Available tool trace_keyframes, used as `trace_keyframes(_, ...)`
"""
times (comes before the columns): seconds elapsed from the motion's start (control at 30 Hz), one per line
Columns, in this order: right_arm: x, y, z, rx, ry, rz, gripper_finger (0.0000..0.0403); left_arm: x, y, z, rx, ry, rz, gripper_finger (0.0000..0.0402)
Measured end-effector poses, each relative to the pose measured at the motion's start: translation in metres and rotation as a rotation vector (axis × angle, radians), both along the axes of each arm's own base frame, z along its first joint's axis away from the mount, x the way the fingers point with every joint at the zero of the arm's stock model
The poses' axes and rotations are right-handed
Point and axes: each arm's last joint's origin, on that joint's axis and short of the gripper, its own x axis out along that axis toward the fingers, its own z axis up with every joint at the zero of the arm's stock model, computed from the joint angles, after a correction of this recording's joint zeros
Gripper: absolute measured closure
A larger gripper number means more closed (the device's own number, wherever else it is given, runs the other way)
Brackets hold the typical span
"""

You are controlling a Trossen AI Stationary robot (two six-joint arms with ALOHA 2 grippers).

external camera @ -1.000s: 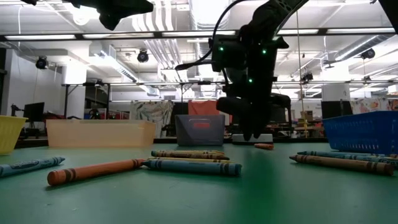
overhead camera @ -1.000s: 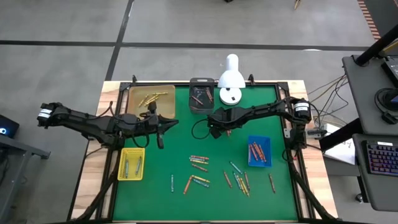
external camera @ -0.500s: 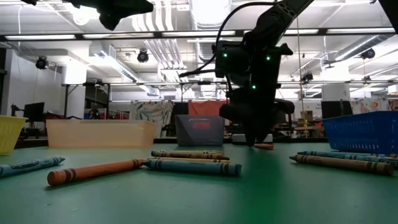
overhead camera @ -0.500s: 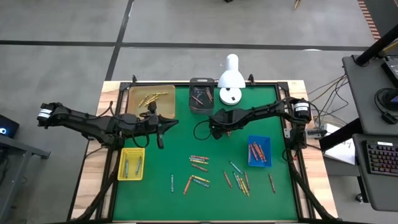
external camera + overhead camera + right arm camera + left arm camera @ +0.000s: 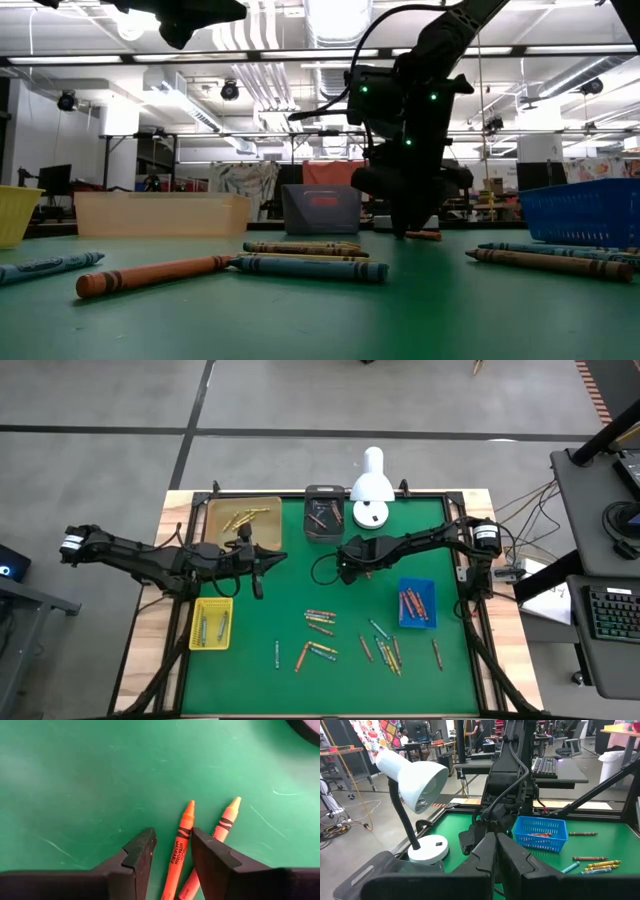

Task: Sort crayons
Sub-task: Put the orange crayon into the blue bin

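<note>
**Two crayons lie side by side under the right hand — a double pick or a knock is the risk**

On the left of the green felt-covered table [image 5: 340, 670], the left hand [image 5: 258, 568] hangs above the surface with its two dark fingers pressed shut on nothing, between the shallow tan tray [image 5: 243, 519] and the small yellow basket [image 5: 211, 623]. It waits and threatens little.

Towards the middle, the right hand [image 5: 171, 851] is low over the table, fingers spread, straddling a thin orange crayon [image 5: 181, 845]. A paler orange crayon [image 5: 220, 833] lies just beside it, passing under the outer finger [image 5: 215, 857]. That closeness is the hazard: closing could pinch both sticks, or the finger could press on the paler one and roll it away. A thin round stick could also twist out if caught near one end.

Further right, the blue mesh basket [image 5: 417, 603] holds several crayons; the loose scatter of unsorted crayons [image 5: 345, 638] lies nearer the front edge, well apart from this grasp.
</note>
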Motion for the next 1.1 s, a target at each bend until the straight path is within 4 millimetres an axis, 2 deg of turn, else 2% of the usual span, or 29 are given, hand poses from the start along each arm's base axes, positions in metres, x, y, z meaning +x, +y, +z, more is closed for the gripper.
trace_keyframes(0.27,0.002,0.000,0.000,0.020,-0.026,0.005,0.0330,0.000,0.000,0.000,-0.007,-0.003,0.001,0.0402)
trace_keyframes(0.53,0.013,0.004,0.003,0.033,-0.127,0.070,0.0384,0.000,0.000,0.001,-0.027,-0.014,0.002,0.0402)
trace_keyframes(0.73,0.016,0.006,0.007,0.041,-0.162,0.123,0.0393,0.000,0.000,0.001,-0.031,-0.017,0.002,0.0402)
trace_keyframes(0.87,0.017,0.012,0.024,0.036,-0.202,0.177,0.0394,0.000,0.000,0.001,-0.032,-0.023,0.002,0.0402)
trace_keyframes(1.1,0.016,0.033,0.074,-0.003,-0.336,0.326,0.0394,0.002,0.000,0.001,-0.036,-0.026,0.002,0.0402)
